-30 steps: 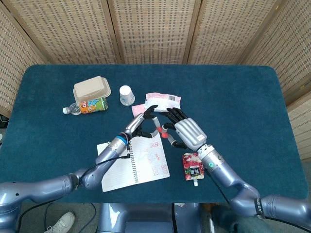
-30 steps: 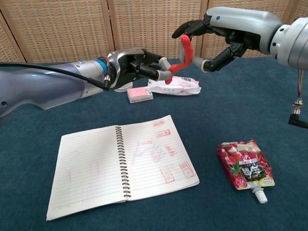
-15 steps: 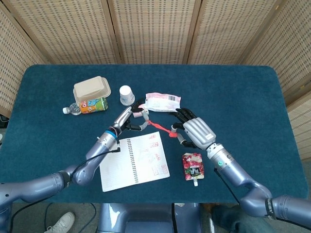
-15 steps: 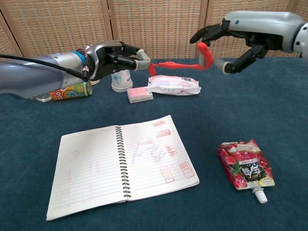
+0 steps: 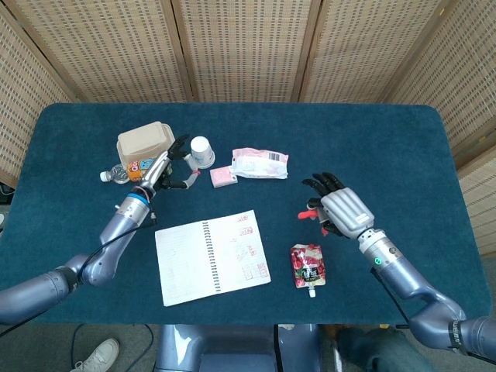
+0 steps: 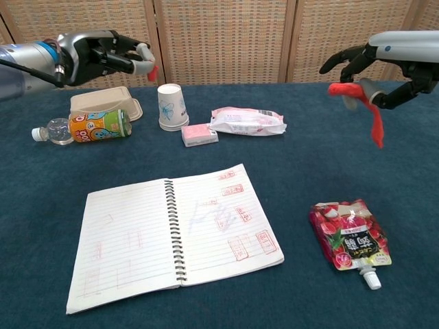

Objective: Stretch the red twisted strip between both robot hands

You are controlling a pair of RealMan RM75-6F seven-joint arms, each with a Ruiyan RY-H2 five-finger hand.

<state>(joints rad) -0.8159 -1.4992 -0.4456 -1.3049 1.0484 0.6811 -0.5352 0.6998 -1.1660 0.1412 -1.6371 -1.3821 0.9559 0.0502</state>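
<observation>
The red twisted strip (image 6: 374, 123) hangs loose from my right hand (image 6: 387, 65), which pinches its upper end above the table's right side. In the head view this hand (image 5: 341, 214) hovers right of the notebook, with red strip (image 5: 310, 214) showing at its fingers. My left hand (image 6: 103, 55) is raised far to the left over the beige box, and its fingertips pinch a small red piece (image 6: 152, 70). The head view shows the left hand (image 5: 172, 160) beside the paper cup. No strip spans the gap between the hands.
An open spiral notebook (image 5: 213, 256) lies at the front centre, with a red juice pouch (image 5: 308, 267) to its right. Further back sit a paper cup (image 5: 201, 151), a beige box (image 5: 143, 141), a lying bottle (image 5: 139, 168), a white snack packet (image 5: 260, 163) and a small pink packet (image 5: 223, 177).
The hands moved far apart, left going left and right going right. The strip stretched taut, then stopped spanning them; it now dangles from the right hand, with a red bit at the left.
</observation>
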